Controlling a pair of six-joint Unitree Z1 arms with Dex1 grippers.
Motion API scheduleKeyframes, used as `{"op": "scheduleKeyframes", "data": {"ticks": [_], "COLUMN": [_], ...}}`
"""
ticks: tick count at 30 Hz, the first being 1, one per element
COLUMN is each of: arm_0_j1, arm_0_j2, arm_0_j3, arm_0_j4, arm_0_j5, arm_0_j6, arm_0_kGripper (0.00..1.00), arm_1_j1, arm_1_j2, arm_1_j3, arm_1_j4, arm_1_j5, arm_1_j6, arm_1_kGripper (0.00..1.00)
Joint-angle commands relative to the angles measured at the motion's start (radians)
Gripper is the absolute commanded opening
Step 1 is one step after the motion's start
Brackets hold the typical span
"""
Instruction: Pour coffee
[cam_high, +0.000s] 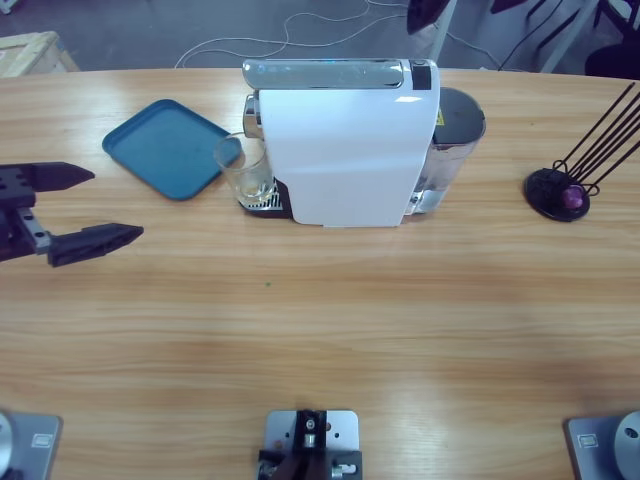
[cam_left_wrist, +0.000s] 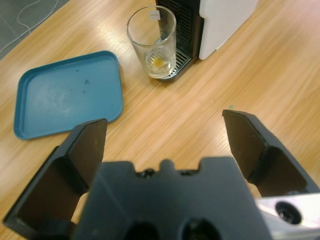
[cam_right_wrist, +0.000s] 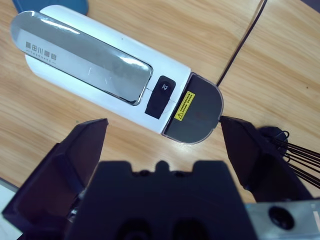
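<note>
Coffee machine (cam_right_wrist: 100, 75) lid print unreadable, yellow warning sticker (cam_right_wrist: 184, 105). Left gripper (cam_high: 100, 208) wide, empty, facing glass (cam_left_wrist: 152, 42); right gripper (cam_right_wrist: 165, 150) wide above machine.

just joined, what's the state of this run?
Nothing is held right now. The glass tumbler stands on the drip grate of the white coffee machine, with no coffee in it. The left end effector is open, off to the side of the teal tray, facing the glass but clear of it. The right end effector is open too, hovering above the machine's top and looking down on it. A capsule holder stands at the far end of the table.
</note>
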Motion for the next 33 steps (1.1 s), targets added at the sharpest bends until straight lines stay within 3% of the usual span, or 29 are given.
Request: {"op": "scheduleKeyframes", "data": {"ticks": [1, 12, 23, 27, 33], "arm_0_j1": [-0.009, -0.009, -0.008, -0.010, -0.009], "arm_0_j2": [0.011, 0.013, -0.003, -0.008, -0.025], "arm_0_j3": [0.020, 0.018, 0.023, 0.009, 0.021], "arm_0_j4": [-0.012, -0.012, -0.011, -0.011, -0.011], "arm_0_j5": [-0.016, -0.025, -0.061, -0.061, -0.084], "arm_0_j6": [0.012, 0.012, 0.012, 0.012, 0.012], "arm_0_kGripper": [0.996, 0.996, 0.996, 0.996, 0.996], "arm_1_j1": [0.013, 0.013, 0.029, 0.044, 0.124], "arm_1_j2": [0.051, 0.050, -0.096, -0.255, -0.607], "arm_1_j3": [-0.002, -0.027, 0.060, 0.293, 0.879], "arm_1_j4": [0.002, 0.002, 0.002, -0.061, -0.442], "arm_1_j5": [-0.020, -0.018, -0.027, -0.029, 0.031], "arm_1_j6": [0.010, 0.010, 0.014, 0.033, 0.058], "arm_1_kGripper": [1.000, 1.000, 1.000, 1.000, 1.000]}}
